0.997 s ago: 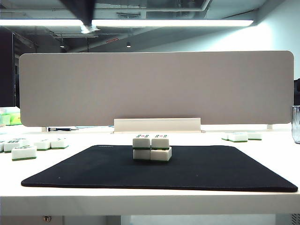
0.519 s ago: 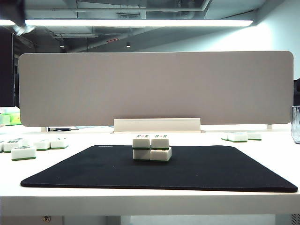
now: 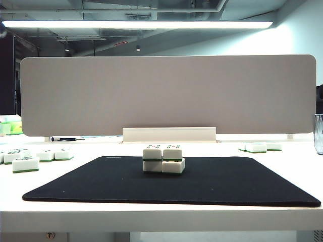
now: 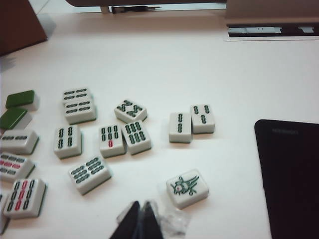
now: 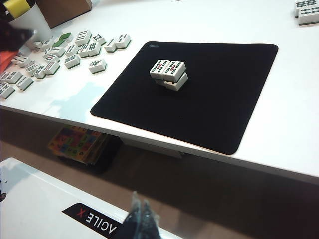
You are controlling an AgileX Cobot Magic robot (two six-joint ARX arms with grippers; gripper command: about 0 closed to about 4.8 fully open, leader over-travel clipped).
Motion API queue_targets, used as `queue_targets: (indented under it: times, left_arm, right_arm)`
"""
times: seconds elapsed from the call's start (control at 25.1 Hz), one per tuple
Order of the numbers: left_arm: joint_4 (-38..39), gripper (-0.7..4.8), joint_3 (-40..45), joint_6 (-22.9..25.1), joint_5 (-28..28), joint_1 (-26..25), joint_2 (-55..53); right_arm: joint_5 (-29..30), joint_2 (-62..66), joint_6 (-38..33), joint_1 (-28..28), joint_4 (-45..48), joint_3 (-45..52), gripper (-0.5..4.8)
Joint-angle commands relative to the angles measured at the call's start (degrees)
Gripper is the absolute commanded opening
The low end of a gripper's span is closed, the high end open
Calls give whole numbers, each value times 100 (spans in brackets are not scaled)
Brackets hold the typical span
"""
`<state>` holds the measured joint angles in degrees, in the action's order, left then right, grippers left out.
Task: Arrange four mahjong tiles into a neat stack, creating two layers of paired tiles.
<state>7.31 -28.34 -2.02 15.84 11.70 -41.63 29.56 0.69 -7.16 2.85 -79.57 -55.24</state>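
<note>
The stack [image 3: 163, 160] of four mahjong tiles sits on the black mat [image 3: 101, 184], two wide, two high. Left gripper [image 4: 139, 221], fingers pressed together, hangs over loose tiles [image 4: 109, 134] beside the mat; right gripper [image 5: 141, 219], pressed together, is well apart from it.

Only the stack [image 3: 163, 160] is standing on the black mat [image 3: 101, 184]; loose tiles [image 4: 130, 137] are crowding the bench [image 4: 149, 64] beside the closed left gripper [image 4: 139, 219].
</note>
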Motion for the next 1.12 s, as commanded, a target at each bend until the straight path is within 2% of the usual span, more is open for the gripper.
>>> queue_targets:
  times: [0.04,0.28,0.44,0.64,0.92,1.12]
  left_arm:
    - [-503,-6,680,-15,0,-144,579]
    - [-1462,-6,2186,-48,-85,-485,1823]
    - [-1727,-6,2761,-146,-245,-787,2310]
    - [-1281,-6,2802,-72,-435,-1051,2752]
    - [223,-6,2802,157,-710,-1067,3908]
    - [337,-6,2800,275,-1093,-1067,4153]
  right_arm:
    - [-4,-68,13,2,50,-17,-1]
    - [-4,-68,13,2,50,-17,-1]
    - [-4,-68,13,0,50,-17,-1]
    - [-4,-68,13,2,50,-17,-1]
    - [-2,-68,13,2,50,-17,-1]
    - [-4,-68,13,2,50,-17,-1]
